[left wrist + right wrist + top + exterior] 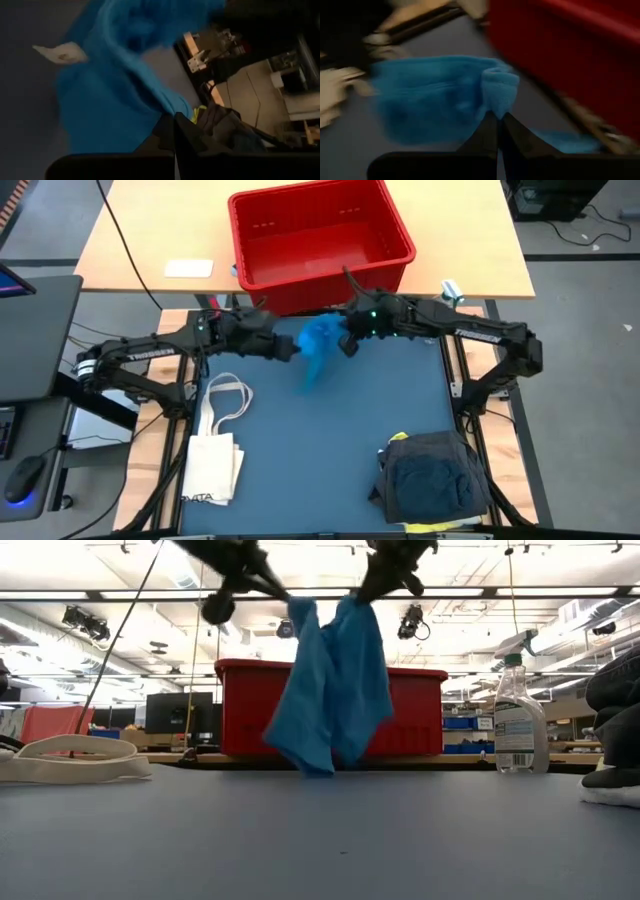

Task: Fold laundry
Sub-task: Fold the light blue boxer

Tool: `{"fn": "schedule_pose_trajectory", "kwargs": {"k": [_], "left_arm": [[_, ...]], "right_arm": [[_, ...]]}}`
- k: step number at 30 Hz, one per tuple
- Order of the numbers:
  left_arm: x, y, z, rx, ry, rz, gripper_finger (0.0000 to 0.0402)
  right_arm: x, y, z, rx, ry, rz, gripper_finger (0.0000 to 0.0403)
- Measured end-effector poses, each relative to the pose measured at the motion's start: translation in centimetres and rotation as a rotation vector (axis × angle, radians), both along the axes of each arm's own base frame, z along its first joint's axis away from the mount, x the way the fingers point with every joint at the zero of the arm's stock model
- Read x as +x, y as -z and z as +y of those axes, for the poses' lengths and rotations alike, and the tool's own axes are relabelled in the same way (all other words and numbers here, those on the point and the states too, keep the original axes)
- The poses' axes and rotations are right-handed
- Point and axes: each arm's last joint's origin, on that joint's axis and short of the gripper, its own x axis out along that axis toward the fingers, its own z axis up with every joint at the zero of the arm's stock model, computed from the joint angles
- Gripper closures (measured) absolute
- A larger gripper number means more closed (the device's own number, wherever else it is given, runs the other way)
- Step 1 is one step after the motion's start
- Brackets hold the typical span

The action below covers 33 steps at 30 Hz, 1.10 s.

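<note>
Item: bright blue soft cloth (318, 348) — you have it lifted between both claws, in front of the red plastic bin (318, 242).

You see the left claw (293, 350) pinched tight on one upper edge of the cloth and the right claw (345, 340) clamped on the other, the two close together above the far middle of the dark blue tabletop (320, 450). From table height the cloth (332, 682) hangs in two folds, its lowest point at or just above the surface — you cannot tell whether it touches. On your near right sits a heap of dark grey garments (432, 476), yellow fabric (398, 438) showing at its edge. On the near left lies a cream tote bag with long handles (215, 450). A clear spray bottle (519, 718) stands at the far right corner of the tabletop.
</note>
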Motion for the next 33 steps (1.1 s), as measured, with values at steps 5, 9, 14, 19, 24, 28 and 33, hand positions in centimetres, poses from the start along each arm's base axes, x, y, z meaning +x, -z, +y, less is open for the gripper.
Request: {"fn": "schedule_pose_trajectory", "kwargs": {"k": [5,9,14,19,24,28,33], "left_arm": [[2.9,-0.6,-0.9,0.019,0.027,-0.029,0.0401],[4.7,1.0,-1.8,-0.007,0.046,0.01,0.0401],[5.6,1.8,-3.0,-0.005,0.041,0.024,0.0401],[6.2,1.9,-3.9,-0.002,0.058,-0.002,0.0401],[6.9,2.4,-4.3,-0.016,0.047,-0.011,0.0401],[7.2,2.1,-4.7,-0.026,0.058,-0.047,0.0401],[7.3,1.9,-4.7,-0.025,0.061,-0.071,0.0401]], "right_arm": [[1.7,0.6,3.6,0.093,-0.154,-0.049,0.0393],[2.0,2.1,5.7,0.129,-0.186,-0.03,0.0393],[2.0,3.5,7.2,0.183,-0.234,-0.016,0.0366],[2.2,4.9,7.6,0.212,-0.26,-0.015,0.0281],[2.6,6.0,7.5,0.244,-0.234,-0.069,0.0206],[2.5,7.1,7.1,0.218,-0.108,-0.079,0.0173],[2.5,7.7,7.0,0.21,-0.037,-0.093,0.0169]]}}
